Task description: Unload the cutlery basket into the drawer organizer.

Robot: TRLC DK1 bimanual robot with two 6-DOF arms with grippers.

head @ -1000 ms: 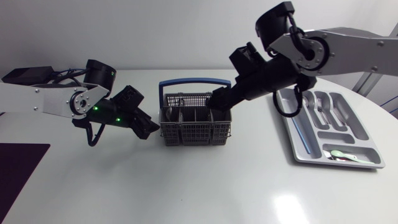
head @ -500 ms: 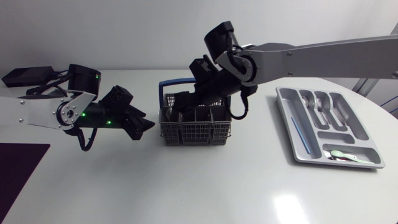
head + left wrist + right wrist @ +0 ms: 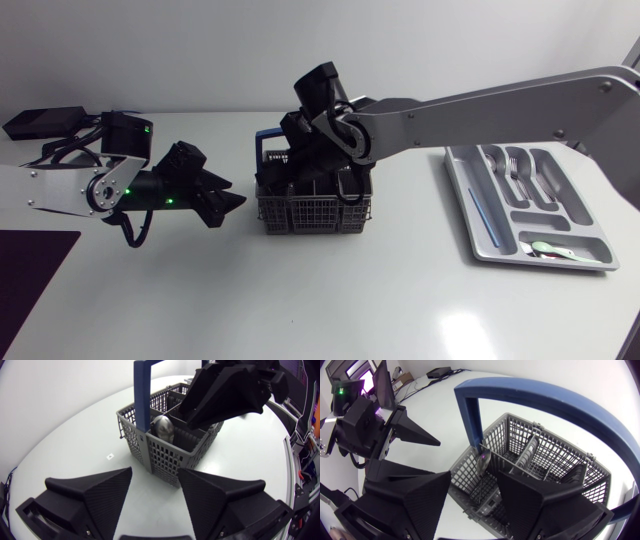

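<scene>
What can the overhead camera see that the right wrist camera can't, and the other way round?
Only the head view: the drawer organizer with forks in it, plus the whole left arm and right arm. Only the right wrist view: a spoon standing in the cutlery basket, just ahead of the open right gripper. Both: the basket's blue handle and the left gripper beside it.

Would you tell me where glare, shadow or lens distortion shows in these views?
Head view: a glare patch on the glossy white table, soft shadow beneath the grey mesh cutlery basket. Right wrist view: fisheye bows the basket's blue handle. Left wrist view: the shiny metal spoon bowl glints.
</scene>
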